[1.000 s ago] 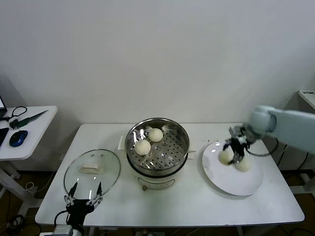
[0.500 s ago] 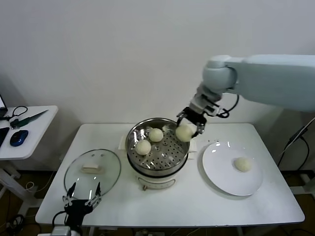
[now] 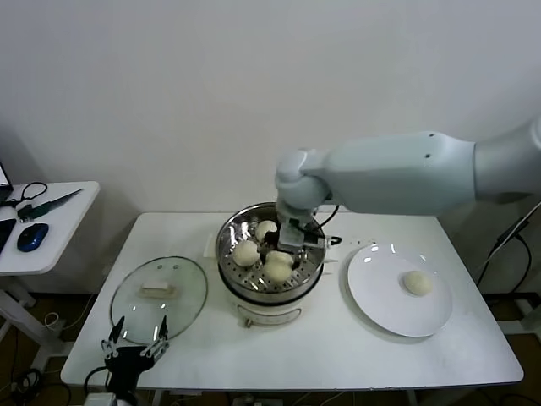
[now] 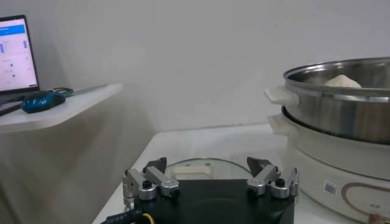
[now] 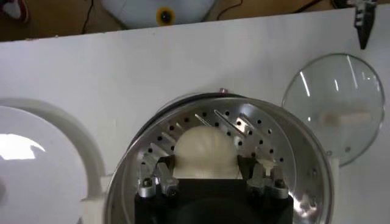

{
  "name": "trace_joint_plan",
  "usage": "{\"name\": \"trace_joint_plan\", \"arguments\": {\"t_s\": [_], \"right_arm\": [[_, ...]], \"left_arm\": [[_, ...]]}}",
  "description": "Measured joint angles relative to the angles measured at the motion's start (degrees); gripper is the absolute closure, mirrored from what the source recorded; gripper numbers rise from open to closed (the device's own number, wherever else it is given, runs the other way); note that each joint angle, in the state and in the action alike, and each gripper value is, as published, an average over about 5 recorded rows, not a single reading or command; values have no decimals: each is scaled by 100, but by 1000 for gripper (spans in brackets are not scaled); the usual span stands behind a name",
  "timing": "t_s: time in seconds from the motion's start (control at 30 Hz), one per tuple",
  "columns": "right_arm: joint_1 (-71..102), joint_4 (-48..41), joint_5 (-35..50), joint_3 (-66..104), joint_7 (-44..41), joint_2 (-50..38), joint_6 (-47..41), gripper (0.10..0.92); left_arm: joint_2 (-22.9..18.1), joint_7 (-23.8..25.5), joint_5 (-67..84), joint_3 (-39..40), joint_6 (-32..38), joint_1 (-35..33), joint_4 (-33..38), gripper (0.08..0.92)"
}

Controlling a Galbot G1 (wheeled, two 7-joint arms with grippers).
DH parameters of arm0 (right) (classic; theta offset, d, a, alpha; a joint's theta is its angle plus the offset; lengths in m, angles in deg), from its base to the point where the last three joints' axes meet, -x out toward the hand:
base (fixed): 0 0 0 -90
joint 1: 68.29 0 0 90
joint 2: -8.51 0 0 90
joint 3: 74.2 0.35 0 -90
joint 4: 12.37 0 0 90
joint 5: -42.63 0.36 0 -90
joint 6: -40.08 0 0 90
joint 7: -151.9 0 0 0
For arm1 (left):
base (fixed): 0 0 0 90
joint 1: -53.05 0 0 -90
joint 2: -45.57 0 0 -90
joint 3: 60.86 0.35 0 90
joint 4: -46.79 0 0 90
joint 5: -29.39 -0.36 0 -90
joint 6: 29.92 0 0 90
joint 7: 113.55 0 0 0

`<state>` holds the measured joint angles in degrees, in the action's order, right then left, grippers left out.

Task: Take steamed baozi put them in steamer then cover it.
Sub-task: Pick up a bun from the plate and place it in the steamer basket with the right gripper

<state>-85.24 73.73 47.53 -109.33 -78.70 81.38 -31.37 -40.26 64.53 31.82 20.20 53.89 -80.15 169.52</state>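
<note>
Right gripper (image 3: 281, 254) sits inside the steamer (image 3: 270, 254) at frame centre, fingers closed around a baozi (image 5: 205, 151) on the perforated tray. Two more buns lie behind it; one remains on the plate (image 3: 397, 292), right. The cover (image 3: 158, 292) rests lower left. Left gripper (image 3: 133, 345) idles below it, fingers spread.

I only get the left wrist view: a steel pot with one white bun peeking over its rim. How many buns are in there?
Observer: Three baozi lie on the perforated tray of the steamer, as the head view shows.
Visitor: Are any outside the pot?
Observer: One, the last baozi, sits on a white plate to the steamer's right.
Visitor: Where is the other arm?
Observer: The right gripper is down inside the steamer, at the front baozi.
</note>
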Motion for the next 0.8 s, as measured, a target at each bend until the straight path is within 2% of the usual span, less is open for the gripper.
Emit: {"name": "trace_joint_plan", "arguments": {"t_s": [0.27, 0.47, 0.63, 0.8], "right_arm": [[466, -337, -391, 88, 188, 210, 90, 338], [574, -490, -424, 144, 259, 239, 147, 231], [425, -523, -216, 175, 194, 169, 253, 204], [4, -582, 339, 103, -18, -120, 240, 202]], "left_arm": [[-18, -10, -25, 0, -3, -1, 1, 177], [-22, -15, -29, -22, -14, -5, 7, 177], [-29, -15, -29, -10, -26, -6, 13, 177], [-31, -12, -17, -9, -27, -10, 36, 177]]}}
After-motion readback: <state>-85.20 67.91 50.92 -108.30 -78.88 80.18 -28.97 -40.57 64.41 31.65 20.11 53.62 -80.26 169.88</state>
